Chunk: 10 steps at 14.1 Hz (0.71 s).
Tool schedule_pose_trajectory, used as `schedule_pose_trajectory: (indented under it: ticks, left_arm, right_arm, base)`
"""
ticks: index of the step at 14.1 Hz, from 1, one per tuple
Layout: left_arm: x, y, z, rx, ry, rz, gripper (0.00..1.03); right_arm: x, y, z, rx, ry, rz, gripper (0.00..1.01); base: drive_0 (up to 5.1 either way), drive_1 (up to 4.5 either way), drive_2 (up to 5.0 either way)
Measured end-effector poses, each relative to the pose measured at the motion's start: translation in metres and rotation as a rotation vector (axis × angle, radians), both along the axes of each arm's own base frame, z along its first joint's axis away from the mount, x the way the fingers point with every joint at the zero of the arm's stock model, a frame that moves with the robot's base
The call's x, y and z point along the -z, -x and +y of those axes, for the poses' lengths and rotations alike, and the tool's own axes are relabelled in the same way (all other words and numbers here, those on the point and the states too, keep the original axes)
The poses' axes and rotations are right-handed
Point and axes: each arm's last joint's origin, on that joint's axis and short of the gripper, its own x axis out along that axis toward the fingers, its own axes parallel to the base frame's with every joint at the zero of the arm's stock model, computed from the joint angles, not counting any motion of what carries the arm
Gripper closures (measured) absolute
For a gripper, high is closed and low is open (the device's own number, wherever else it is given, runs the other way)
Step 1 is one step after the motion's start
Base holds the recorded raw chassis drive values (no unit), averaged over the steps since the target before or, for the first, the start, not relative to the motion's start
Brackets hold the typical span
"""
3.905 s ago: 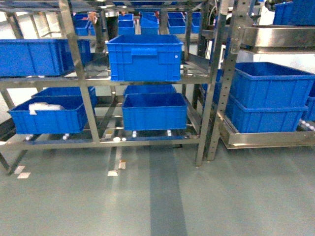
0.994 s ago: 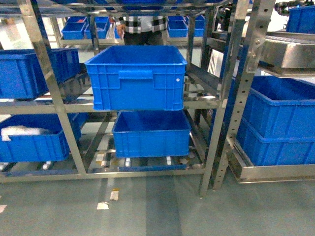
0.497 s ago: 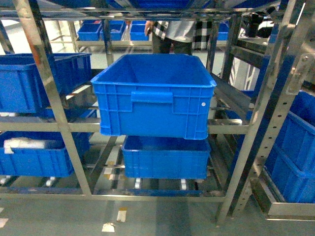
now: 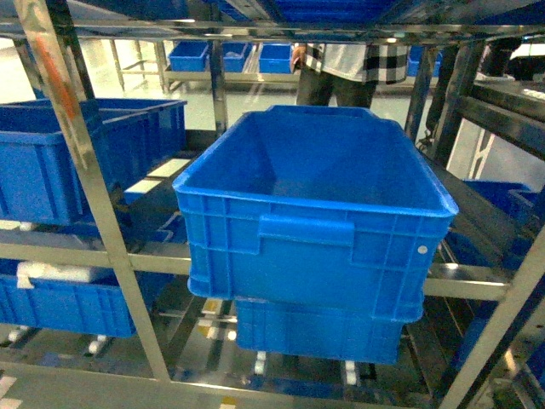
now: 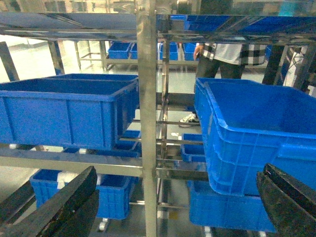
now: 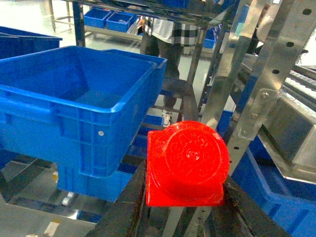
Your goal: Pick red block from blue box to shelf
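Gripping red block (image 6: pixel 187 165) before shelf (image 6: pixel 247 94)

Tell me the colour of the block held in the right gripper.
Bright red block; right gripper holds it, clearest in the right wrist view.

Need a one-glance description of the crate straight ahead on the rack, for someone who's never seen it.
On the steel shelf, look at the middle tier, dead centre. The big open blue crate there overhangs the front beam, and it is empty. Unlike its neighbours, it has a small white dot on its front wall.
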Motion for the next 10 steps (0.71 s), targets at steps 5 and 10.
schedule_pose_trajectory:
  ticks: [5, 10]
  left_arm:
    - [0.0, 0.0, -0.0002, 0.004, 0.0, 0.0, 0.05]
    - [0.0, 0.0, -0.0002, 0.004, 0.0, 0.0, 0.05]
  right_arm:
    - [0.0, 0.0, -0.0001, 0.002, 0.0, 0.0, 0.73]
    - [-0.0001, 0.0001, -0.0001, 0.002, 0.0, -0.001, 0.73]
  base:
    - [-0.1, -0.08, -0.1]
    - [0.0, 1.51, -1.5]
